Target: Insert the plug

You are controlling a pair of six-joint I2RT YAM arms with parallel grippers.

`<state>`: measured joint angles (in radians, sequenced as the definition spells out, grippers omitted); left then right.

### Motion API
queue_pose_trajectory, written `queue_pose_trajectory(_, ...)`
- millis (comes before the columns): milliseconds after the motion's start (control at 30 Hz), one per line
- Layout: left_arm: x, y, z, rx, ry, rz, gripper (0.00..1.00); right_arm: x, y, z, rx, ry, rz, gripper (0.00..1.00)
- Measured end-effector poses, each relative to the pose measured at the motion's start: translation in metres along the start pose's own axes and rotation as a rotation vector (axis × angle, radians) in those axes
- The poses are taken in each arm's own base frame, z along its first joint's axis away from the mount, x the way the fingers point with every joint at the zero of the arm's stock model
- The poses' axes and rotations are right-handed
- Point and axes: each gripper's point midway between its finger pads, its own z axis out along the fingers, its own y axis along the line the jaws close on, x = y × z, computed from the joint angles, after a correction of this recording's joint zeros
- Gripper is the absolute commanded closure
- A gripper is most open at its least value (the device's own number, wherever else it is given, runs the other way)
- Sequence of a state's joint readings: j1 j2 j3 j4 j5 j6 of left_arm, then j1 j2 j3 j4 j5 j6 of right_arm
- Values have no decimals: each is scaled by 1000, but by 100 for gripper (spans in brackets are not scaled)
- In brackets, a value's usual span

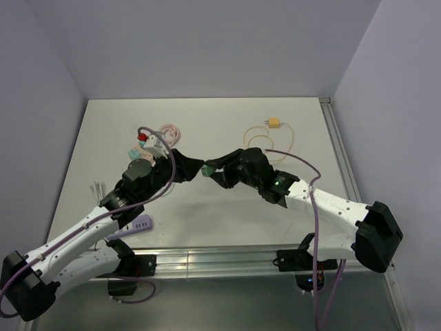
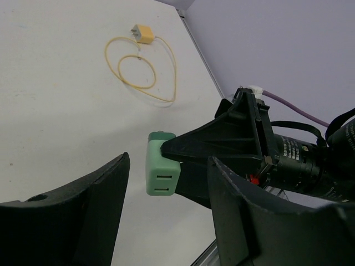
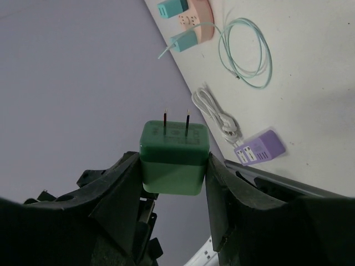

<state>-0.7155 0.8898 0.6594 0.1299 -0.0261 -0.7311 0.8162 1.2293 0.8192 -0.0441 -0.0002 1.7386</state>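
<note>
Over the centre of the surface (image 1: 207, 124), the green plug (image 3: 174, 158) is clamped between the fingers of the right end effector (image 3: 173, 169). Its 2 prongs point toward 12 o'clock in the right wrist view. The left end effector (image 2: 166, 208) stands wide, holding nothing, just beside the plug at its 9 o'clock in the top view. Print on the lens barrel (image 2: 297, 158) is too small to read. The pink power strip (image 3: 198, 22) lies on the surface, well apart, at 12 o'clock from the plug in the right wrist view.
</note>
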Motion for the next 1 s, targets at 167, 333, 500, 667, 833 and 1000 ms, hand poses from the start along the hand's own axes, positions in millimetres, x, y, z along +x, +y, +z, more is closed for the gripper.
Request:
queue_pose_trajectory(167, 0, -7, 0, 32, -6, 30, 37, 3, 5, 0, -11, -17, 13, 100)
queue_pose_trajectory(333, 1, -13, 1, 64, 2, 38, 39, 4, 16, -2, -40, -32, 19, 100)
queue_pose_trajectory(500, 8, -13, 2, 74, 28, 42, 45, 1, 17, -2, -44, -50, 26, 100)
queue_pose_trajectory(667, 14, -9, 2, 64, 42, 51, 48, 5, 17, -2, -44, -45, 29, 100)
queue_pose_trajectory(833, 19, -4, 6, 52, 57, 67, 52, 10, 23, -5, -54, -34, 27, 100)
queue_pose_trajectory(1000, 25, 0, 10, 41, 75, 69, 55, 14, 30, -7, -69, -32, 25, 100)
